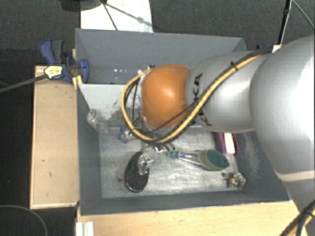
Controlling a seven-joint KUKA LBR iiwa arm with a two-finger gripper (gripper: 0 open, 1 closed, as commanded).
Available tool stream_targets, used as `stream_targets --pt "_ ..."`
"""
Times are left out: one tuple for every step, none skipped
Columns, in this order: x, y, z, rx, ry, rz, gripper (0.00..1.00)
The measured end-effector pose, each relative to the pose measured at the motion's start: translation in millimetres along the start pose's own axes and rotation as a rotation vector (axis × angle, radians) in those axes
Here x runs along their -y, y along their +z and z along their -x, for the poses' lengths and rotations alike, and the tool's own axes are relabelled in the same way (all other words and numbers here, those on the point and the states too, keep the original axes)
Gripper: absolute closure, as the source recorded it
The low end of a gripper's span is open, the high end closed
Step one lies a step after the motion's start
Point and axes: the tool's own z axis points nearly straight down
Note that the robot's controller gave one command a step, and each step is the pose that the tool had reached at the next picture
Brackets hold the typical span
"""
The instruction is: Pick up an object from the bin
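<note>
My gripper [144, 163] reaches down below the orange dome in the front left part of the bin. Its metal tip is right over the upper end of a black oval object [134, 177] that lies flat on the bin floor. Whether it touches the object I cannot tell. Just to the right lies a brush with a clear handle and a round green head [211, 159], its handle end pointing at the gripper. A small blue piece [122, 135] lies a little behind and to the left of the gripper.
A purple and white tube [225, 143] lies by the right wall, partly under the arm. A small brownish lumpy thing [235, 180] sits in the front right corner. A clear plastic object [94, 119] rests in the back left corner.
</note>
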Motion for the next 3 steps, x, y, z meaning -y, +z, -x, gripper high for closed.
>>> stream_targets --pt "0.9 14.9 -21.0 0.022 0.114 -0.001 0.00" --pt "-0.6 16.0 -25.4 0.002 0.116 0.000 1.00" --pt "-6.2 -145.7 -24.0 0.009 -0.008 -0.001 1.00"
